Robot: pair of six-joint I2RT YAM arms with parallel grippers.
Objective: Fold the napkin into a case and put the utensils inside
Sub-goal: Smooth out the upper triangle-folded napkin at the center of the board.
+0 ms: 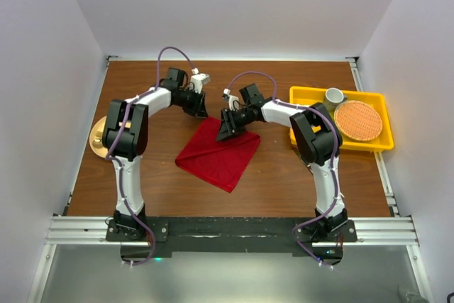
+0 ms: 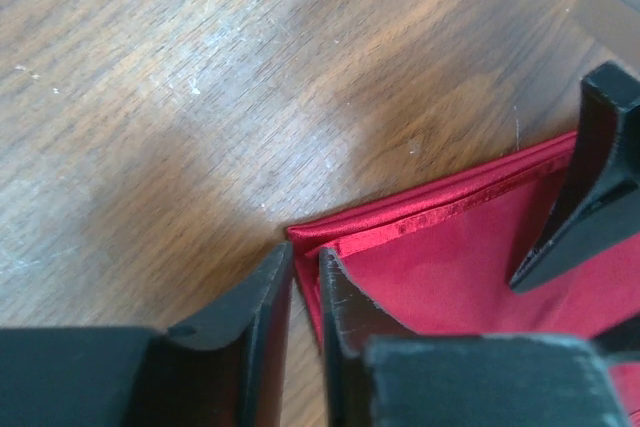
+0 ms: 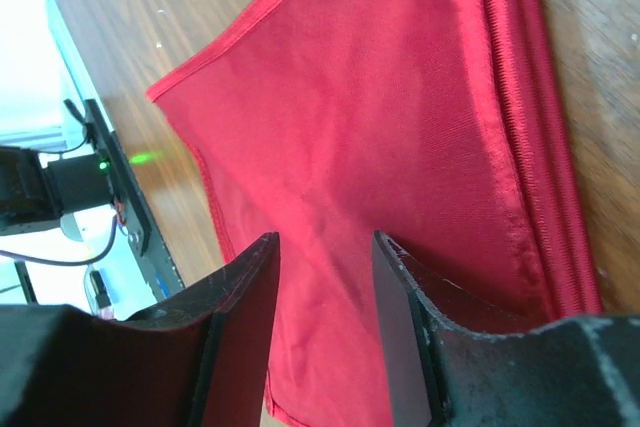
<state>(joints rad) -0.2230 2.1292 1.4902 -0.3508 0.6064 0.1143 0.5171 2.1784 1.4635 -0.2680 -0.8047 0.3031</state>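
Top external view gives a brown wooden table point(image 1: 284, 175) with the napkin point(image 1: 218, 152) lying folded near its middle, one corner pointing to 12 o'clock. At 3 o'clock from the cloth, well apart, a yellow tray point(image 1: 301, 97) carries a round orange mat point(image 1: 357, 120) and a pale cup point(image 1: 335, 95). At 9 o'clock a golden plate point(image 1: 94, 145) is partly hidden under the left arm. Only the left pincer is at the 12 o'clock corner of the cloth. The left gripper point(image 2: 305, 252) stands at the very tip of this corner, its jaws only a thin slit apart, with nothing gripped. The right gripper point(image 3: 325, 242) is over the red fabric with its jaws about half apart and holds nothing; whether its tips touch the cloth I cannot tell.
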